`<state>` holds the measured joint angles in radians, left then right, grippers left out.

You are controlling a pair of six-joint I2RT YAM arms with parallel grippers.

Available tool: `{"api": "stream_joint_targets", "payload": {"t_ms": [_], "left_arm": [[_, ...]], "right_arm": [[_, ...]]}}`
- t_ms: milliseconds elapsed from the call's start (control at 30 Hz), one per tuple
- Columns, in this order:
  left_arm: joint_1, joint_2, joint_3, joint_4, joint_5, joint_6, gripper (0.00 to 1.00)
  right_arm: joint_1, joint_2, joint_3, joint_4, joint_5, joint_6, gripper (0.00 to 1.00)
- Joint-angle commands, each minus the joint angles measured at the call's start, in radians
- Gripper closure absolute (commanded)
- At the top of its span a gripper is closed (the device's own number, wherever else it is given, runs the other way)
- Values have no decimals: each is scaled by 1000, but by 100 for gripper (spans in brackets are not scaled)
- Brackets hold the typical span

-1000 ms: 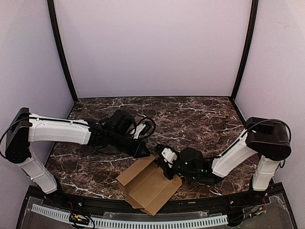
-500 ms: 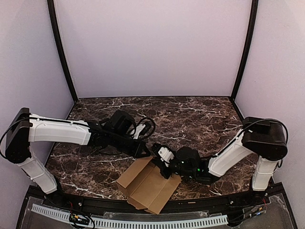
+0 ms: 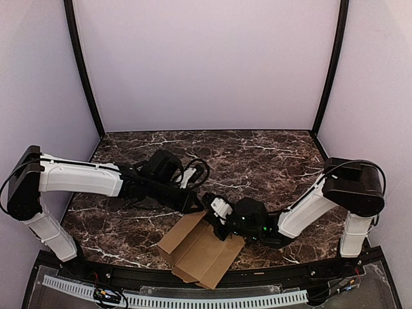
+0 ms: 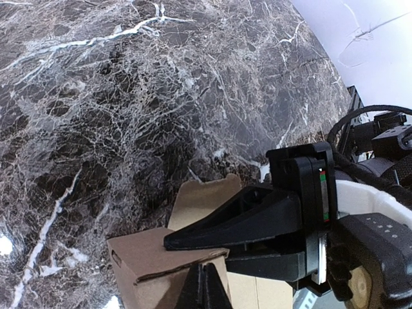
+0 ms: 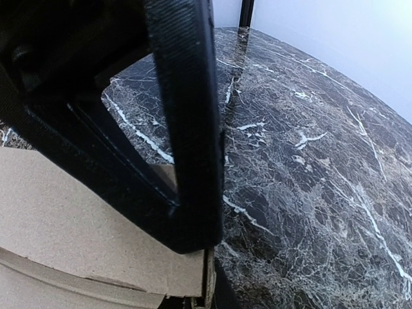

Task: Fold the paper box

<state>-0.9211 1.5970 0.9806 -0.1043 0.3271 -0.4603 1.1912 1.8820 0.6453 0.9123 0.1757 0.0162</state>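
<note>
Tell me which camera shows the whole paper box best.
Top external: nearly the whole paper box shows, partly folded. Left wrist catches only some flaps and panels; right wrist only part of a flat panel.

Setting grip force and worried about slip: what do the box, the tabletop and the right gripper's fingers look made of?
The paper box: plain brown cardboard, matte, unprinted; creased flaps and a thin raw edge suggest light board. The table: dark marble-look surface with white veins, slight sheen; real stone or laminate, cannot tell. Right gripper's fingers: matte black, finely ridged, probably plastic.
</note>
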Motion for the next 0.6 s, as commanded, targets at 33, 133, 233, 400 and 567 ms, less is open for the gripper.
{"api": "stream_joint_targets", "payload": {"t_ms": [33, 133, 233, 400, 567], "left_arm": [[-5, -2, -23, -16, 5, -6, 99], [-4, -2, -19, -13, 8, -6, 99], [-4, -3, -18, -12, 11, -6, 99], [-5, -6, -19, -11, 13, -7, 99], [-5, -20, -20, -8, 9, -12, 99]], "right_arm": [[3, 32, 28, 6, -36, 5, 95], [4, 41, 42, 3, -40, 6, 95], [3, 50, 58, -2, -44, 4, 95], [4, 67, 72, -6, -41, 1, 95], [3, 66, 74, -9, -39, -3, 100]]}}
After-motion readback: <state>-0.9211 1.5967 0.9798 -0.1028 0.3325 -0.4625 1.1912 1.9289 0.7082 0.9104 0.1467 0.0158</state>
